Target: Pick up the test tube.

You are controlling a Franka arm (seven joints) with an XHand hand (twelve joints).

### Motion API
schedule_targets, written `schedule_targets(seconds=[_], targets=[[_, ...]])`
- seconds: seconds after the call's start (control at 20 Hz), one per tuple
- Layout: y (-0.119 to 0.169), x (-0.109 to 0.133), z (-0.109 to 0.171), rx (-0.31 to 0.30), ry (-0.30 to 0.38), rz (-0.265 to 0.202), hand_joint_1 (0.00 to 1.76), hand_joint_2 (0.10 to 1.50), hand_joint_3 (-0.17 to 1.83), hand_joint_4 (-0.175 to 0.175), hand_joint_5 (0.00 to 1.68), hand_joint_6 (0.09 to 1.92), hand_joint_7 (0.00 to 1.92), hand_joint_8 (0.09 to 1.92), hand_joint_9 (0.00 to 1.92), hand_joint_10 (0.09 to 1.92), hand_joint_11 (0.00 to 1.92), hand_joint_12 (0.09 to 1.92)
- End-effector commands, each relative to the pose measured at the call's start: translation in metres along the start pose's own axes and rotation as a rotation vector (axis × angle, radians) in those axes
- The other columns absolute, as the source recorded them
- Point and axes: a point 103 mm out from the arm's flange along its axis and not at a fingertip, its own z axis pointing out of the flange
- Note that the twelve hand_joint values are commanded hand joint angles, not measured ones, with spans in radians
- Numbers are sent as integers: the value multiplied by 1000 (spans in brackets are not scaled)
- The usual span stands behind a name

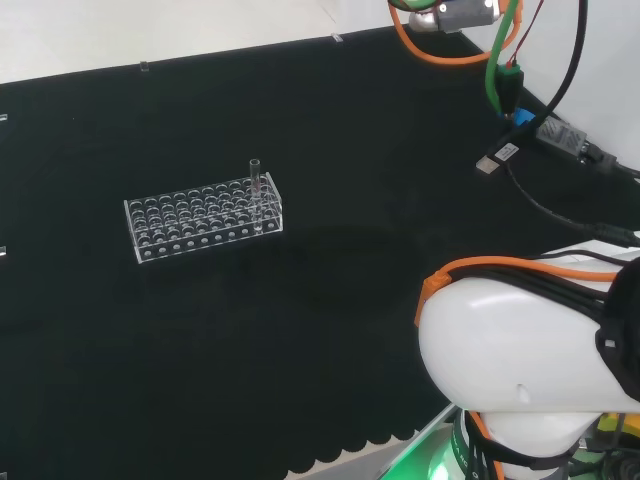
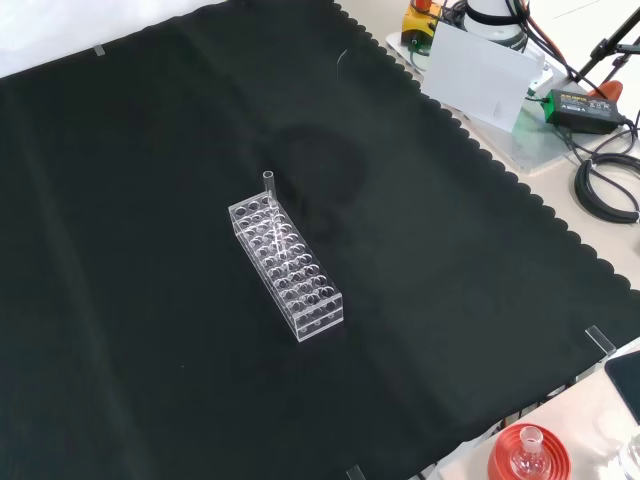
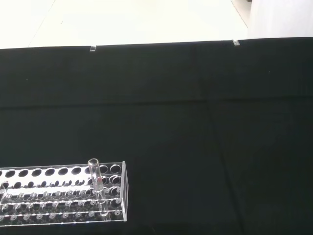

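A clear test tube (image 1: 255,182) stands upright in a clear plastic rack (image 1: 190,220) on the black cloth, in a hole near the rack's right end in the head view. In the front view the test tube (image 2: 268,184) rises from the far end of the rack (image 2: 300,275). The wrist view looks down on the test tube (image 3: 95,177) near the end of the rack (image 3: 44,196), some way off. The arm's white link (image 1: 530,350) bulks at the lower right of the head view.
Cables and a small connector (image 1: 500,155) lie on the cloth at the far right in the head view. A red ribbed stand with a flask (image 2: 528,455) sits off the cloth's near edge in the front view. A black power brick (image 2: 580,105) and cables lie beyond the scalloped edge.
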Motion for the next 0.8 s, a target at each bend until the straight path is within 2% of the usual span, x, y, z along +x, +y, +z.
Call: schedule_targets(seconds=[0.05, 0.15, 0.25, 0.3, 0.45, 0.8], targets=[[-97, -53, -74, -51, -6, 163, 765, 847, 234, -25, 392, 152, 447, 484, 471, 227, 110, 1171], [-104, -58, -81, -50, -4, 172, 652, 849, 228, 1, 258, 87, 221, 606, 224, 470, 24, 1152], [-103, -58, -81, -49, -3, 163, 625, 847, 230, 7, 230, 87, 156, 666, 77, 732, 4, 1155], [-102, -57, -81, -47, -4, 159, 621, 846, 231, 9, 226, 87, 145, 679, 43, 800, 1, 1160], [-99, -53, -79, -42, -3, 145, 619, 844, 233, 9, 223, 87, 136, 690, 11, 866, 0, 1166], [-88, -39, -72, -23, 12, 101, 619, 844, 234, 10, 223, 87, 134, 692, 5, 879, 0, 1166]])
